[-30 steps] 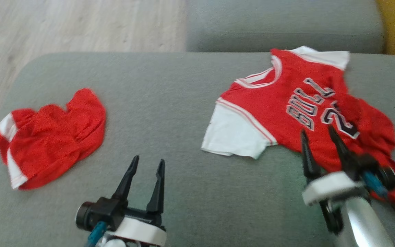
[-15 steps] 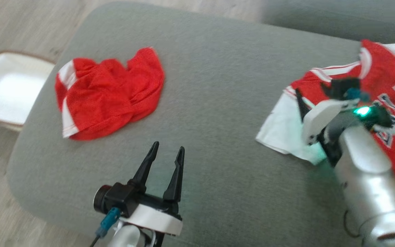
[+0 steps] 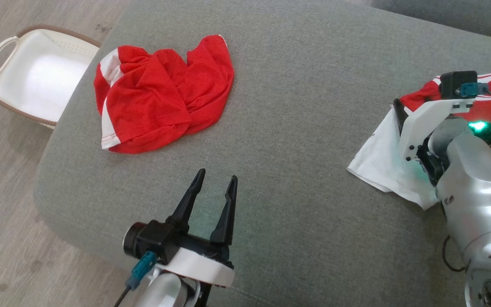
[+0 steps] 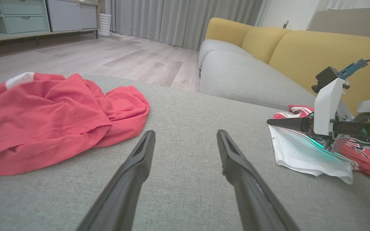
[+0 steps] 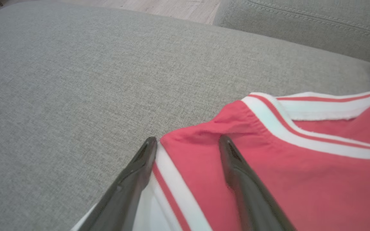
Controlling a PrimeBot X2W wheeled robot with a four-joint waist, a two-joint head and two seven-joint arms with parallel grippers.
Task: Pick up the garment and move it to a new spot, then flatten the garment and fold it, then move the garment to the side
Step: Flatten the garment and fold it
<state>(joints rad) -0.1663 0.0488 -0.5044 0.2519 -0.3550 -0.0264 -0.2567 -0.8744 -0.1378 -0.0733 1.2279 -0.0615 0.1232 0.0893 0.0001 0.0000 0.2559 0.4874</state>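
- Grey sofa cushion (image 3: pixel 296 106) carries everything. Off its edge, far to the left of the left claw (image 3: pixel 218 175), a white basket (image 3: pixel 36 76) sits on the wooden floor (image 3: pixel 7 192).
- That left claw hovers over bare cushion with its jaws spread wide and nothing between them. Crumpled red shorts (image 3: pixel 156 98) lie ahead of it and to its left, well apart.
- The right claw (image 5: pixel 187 140) is also wide open and empty. It is down at the red jersey (image 5: pixel 268 166), its tips straddling the shoulder corner.
- One finger lies along the striped seam where the white sleeve (image 3: pixel 382 162) begins, and the other is over red cloth.
- The jersey lies under this claw and spreads away to its right.
- Judging by this, the second step is in hand: the flattening, with the grasp not yet made.
- The next move calls for pressing the tips into the shoulder and closing on a firm fold of cloth before straightening it. A shallow pinch could slip off, or the tips could catch the cushion fabric instead.
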